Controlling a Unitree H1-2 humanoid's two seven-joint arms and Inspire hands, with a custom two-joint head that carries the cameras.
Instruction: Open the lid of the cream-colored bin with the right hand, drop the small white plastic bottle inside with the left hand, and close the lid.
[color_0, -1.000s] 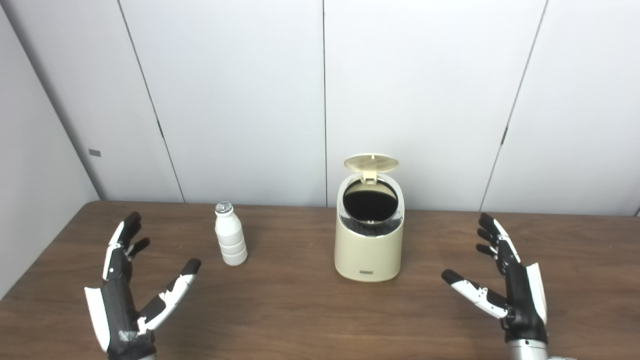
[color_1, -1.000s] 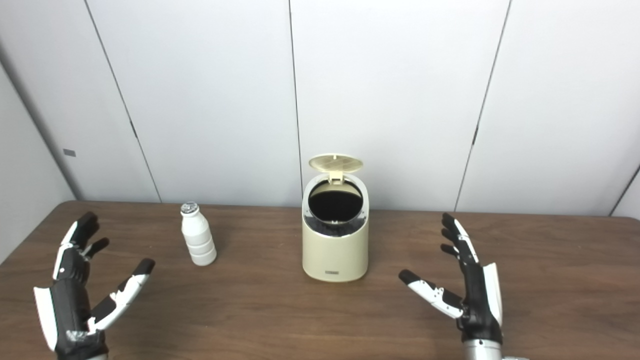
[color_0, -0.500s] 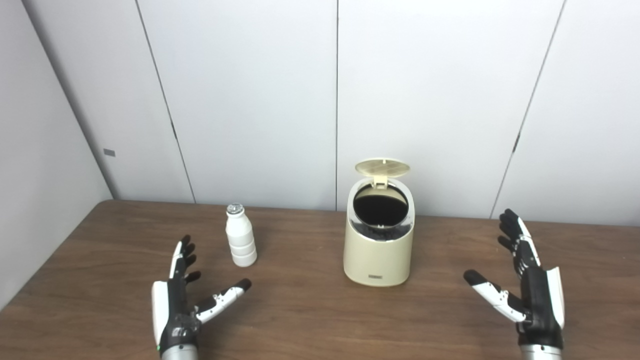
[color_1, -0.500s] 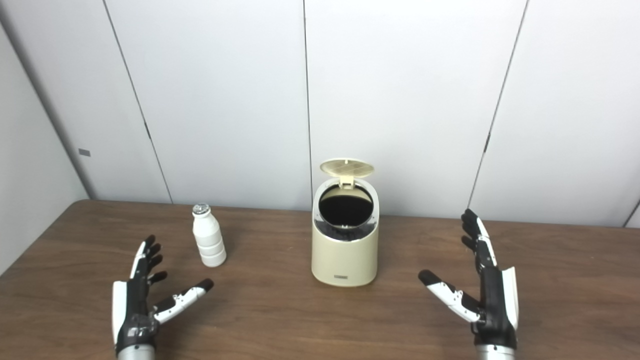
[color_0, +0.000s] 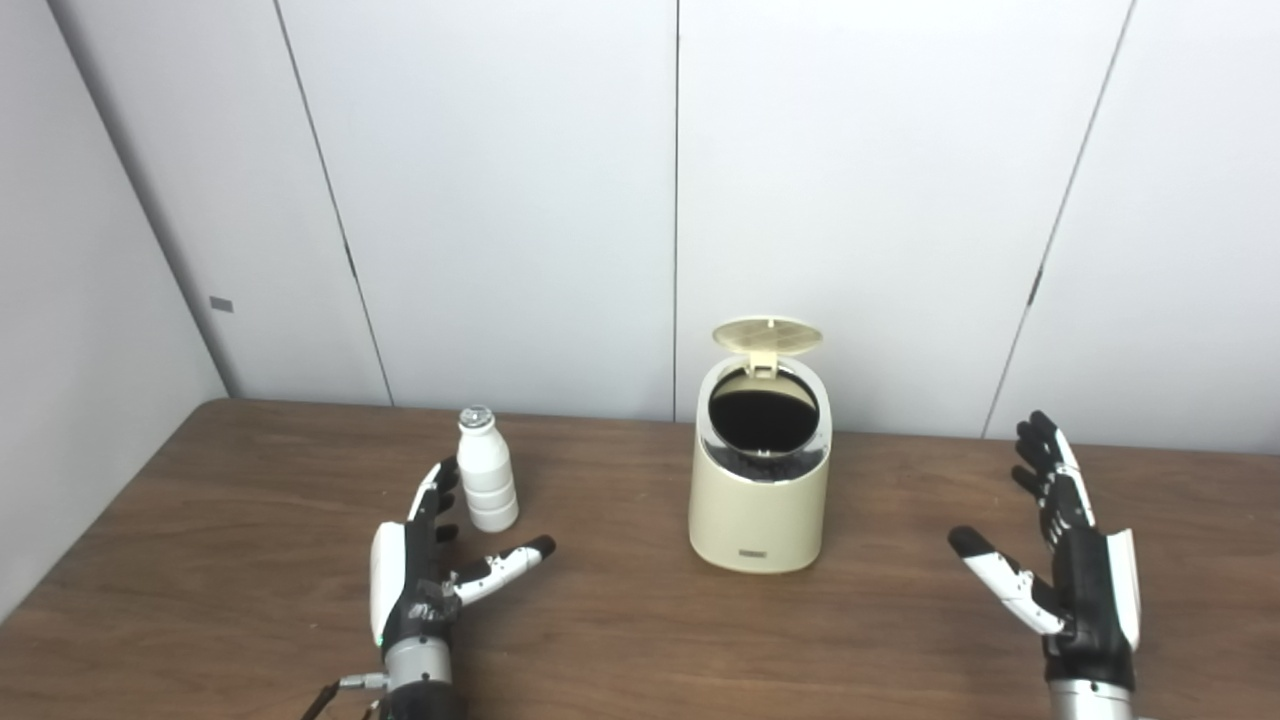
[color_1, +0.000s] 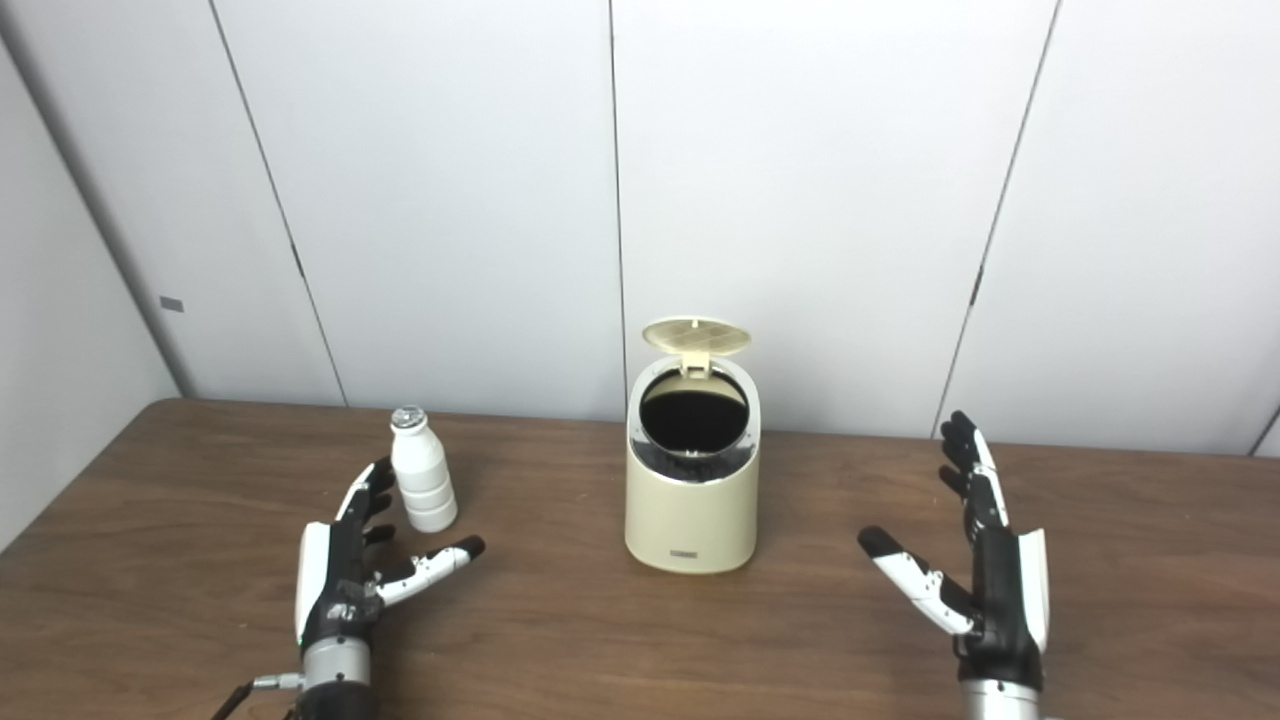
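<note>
— Left eye view first: what are the things made of?
— The cream-colored plastic bin (color_0: 759, 500) is a smooth rounded tub with a round dark mouth ringed in silvery trim. Its ribbed round cream lid (color_0: 768, 336) stands tipped up on the rear hinge. The small white plastic bottle (color_0: 486, 483) has a ridged body and a silvery cap, and stands upright on the brown wood-grain table (color_0: 620, 640), well to the left of the bin.
— And the left hand?
— The black-and-white left hand (color_0: 418, 570) lies low over the table just in front of the bottle, fingers (color_0: 432, 492) spread and reaching up beside the bottle's left flank, thumb pointing right. It holds nothing; whether a fingertip touches the bottle cannot be told.
— The right hand?
— The right hand (color_0: 1078, 570) is spread wide with nothing in it, well right of the bin.
</note>
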